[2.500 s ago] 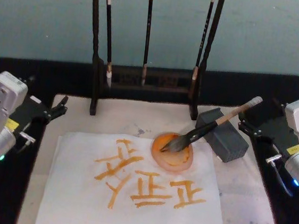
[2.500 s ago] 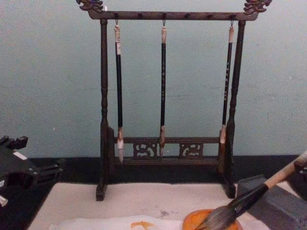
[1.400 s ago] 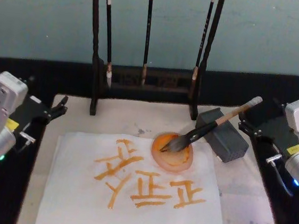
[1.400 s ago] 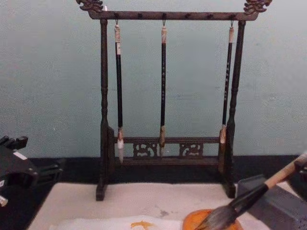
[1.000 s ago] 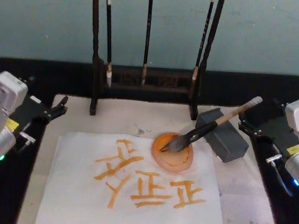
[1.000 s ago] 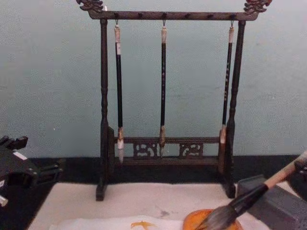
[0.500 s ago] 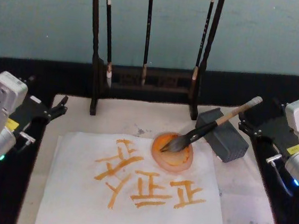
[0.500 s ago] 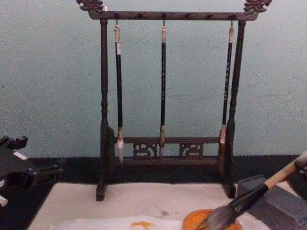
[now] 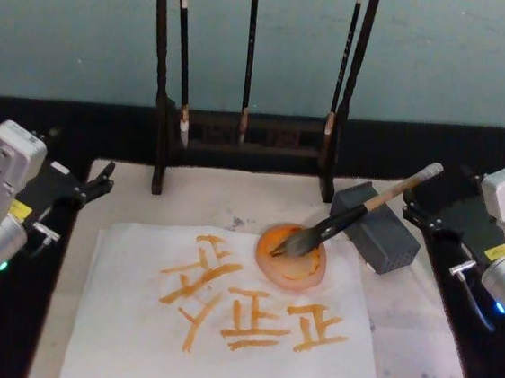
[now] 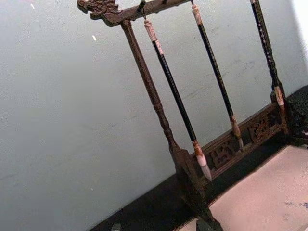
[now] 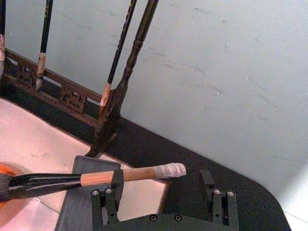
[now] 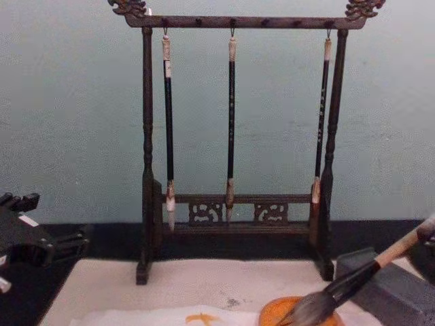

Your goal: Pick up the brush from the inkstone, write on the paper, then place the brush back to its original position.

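The brush (image 9: 358,214) lies slanted, its tan handle propped on the dark grey inkstone (image 9: 383,239) and its bristles in the orange ink dish (image 9: 294,264). The chest view shows the brush (image 12: 353,277) at the lower right. The paper (image 9: 219,330) lies in front with several orange strokes on it. My right gripper (image 9: 440,195) hovers open just right of the handle's end. In the right wrist view its fingers (image 11: 106,202) stand apart, the handle (image 11: 130,175) a little beyond them and untouched. My left gripper (image 9: 77,160) stays open at the mat's left edge, far from the brush.
A dark wooden rack (image 9: 244,138) with three thin hanging brushes stands across the back, also seen as the rack (image 12: 234,224). A cream mat (image 9: 416,351) lies under the paper on the black table. A pale wall is behind.
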You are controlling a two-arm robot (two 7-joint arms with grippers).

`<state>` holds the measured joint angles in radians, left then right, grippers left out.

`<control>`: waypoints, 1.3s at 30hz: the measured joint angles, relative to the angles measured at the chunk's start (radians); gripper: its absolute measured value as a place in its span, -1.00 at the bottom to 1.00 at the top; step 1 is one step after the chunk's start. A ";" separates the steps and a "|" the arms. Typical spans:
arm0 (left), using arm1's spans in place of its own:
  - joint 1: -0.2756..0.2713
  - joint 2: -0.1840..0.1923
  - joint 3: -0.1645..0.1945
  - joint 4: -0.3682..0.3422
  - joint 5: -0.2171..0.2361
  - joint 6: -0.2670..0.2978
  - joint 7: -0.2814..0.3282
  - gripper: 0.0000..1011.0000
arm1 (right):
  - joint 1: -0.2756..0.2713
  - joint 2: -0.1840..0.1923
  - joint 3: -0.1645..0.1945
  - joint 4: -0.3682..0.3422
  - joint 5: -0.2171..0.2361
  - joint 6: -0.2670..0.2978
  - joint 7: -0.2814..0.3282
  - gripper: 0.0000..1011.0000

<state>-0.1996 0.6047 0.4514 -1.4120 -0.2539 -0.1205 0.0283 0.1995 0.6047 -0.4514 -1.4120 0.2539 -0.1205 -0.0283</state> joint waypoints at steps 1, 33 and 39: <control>0.000 0.000 0.000 0.000 0.000 0.000 0.000 1.00 | 0.000 0.000 0.000 0.000 0.000 0.000 0.000 0.98; 0.000 0.000 0.000 0.000 0.000 0.000 0.000 1.00 | -0.053 -0.029 0.121 -0.090 0.231 0.121 0.146 0.98; 0.000 0.000 0.000 0.000 0.000 0.000 0.000 1.00 | -0.067 -0.087 0.214 -0.100 0.443 0.274 0.207 0.98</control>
<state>-0.1995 0.6047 0.4514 -1.4120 -0.2539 -0.1205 0.0283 0.1324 0.5175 -0.2378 -1.5121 0.6967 0.1531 0.1785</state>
